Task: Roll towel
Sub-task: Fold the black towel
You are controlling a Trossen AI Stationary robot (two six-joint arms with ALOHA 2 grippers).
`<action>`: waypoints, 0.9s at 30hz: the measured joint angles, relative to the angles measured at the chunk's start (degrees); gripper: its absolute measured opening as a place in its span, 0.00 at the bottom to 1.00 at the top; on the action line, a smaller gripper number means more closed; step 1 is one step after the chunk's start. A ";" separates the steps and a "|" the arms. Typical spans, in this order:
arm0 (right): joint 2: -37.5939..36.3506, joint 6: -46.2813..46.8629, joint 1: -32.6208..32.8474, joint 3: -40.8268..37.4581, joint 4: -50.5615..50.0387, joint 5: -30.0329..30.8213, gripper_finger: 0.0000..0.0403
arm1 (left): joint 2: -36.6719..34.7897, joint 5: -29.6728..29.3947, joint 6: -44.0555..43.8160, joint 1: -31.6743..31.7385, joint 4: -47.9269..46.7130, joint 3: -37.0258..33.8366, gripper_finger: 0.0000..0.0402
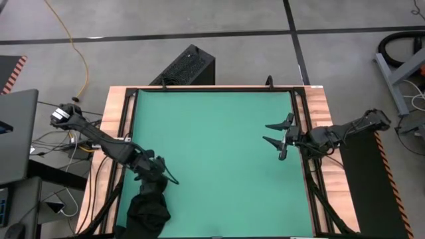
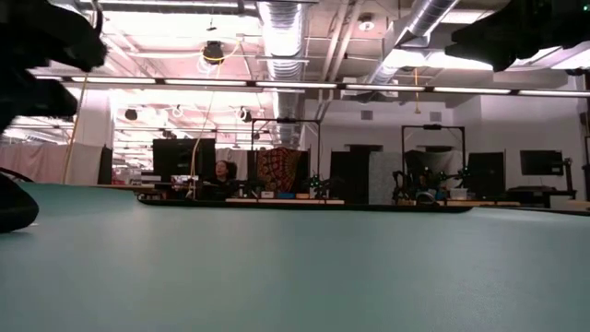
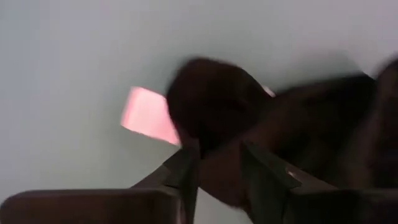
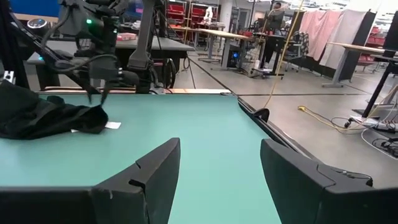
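Towel (image 1: 149,209): black soft cloth, bunched in a heap at the near-left corner of the green mat (image 1: 212,153), part of it spilling over the mat's near edge; not yet rolled, not even laid flat. Long axis of the heap, judged from the high view, runs roughly from the left gripper toward the near edge, though the folds are too dark to trace. Small white tag (image 4: 112,125) lies on the mat at the cloth's edge, facing the right arm; no writing on it can be read. Left gripper (image 1: 159,174): directly at the far end of the heap; in the left wrist view its fingers (image 3: 186,171) stand slightly apart with dark cloth between and beyond them, but whether they actually pinch it cannot be told. Right gripper (image 1: 279,138): fingers spread wide, empty, held above the right side of the mat, well apart from the towel, which lies across the mat toward the near-left from it. Nearer arm: the left, by a wide margin; the coming move probably falls to it, most likely drawing the cloth inward onto open mat to spread it. Brands, labels, legible text: none visible in any view.
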 joint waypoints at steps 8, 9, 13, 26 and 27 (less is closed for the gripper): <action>0.42 0.09 -1.60 0.00 -0.87 0.00 0.66 | -1.09 2.42 2.17 0.11 0.14 0.00 0.54; 0.42 0.09 -1.60 0.00 -0.98 0.00 0.66 | -1.08 1.02 2.67 0.09 -0.09 0.00 0.58; 0.42 0.09 -1.60 -0.01 -1.70 -0.04 0.66 | -1.06 -5.42 3.00 0.12 -1.80 0.00 0.69; 0.42 0.05 -1.60 0.00 -2.01 -0.28 0.66 | 0.28 -4.19 3.50 0.39 3.09 -3.88 0.63; 0.42 0.06 -1.60 0.00 -2.01 -0.31 0.66 | 0.32 -3.71 3.25 0.39 3.12 -4.44 0.63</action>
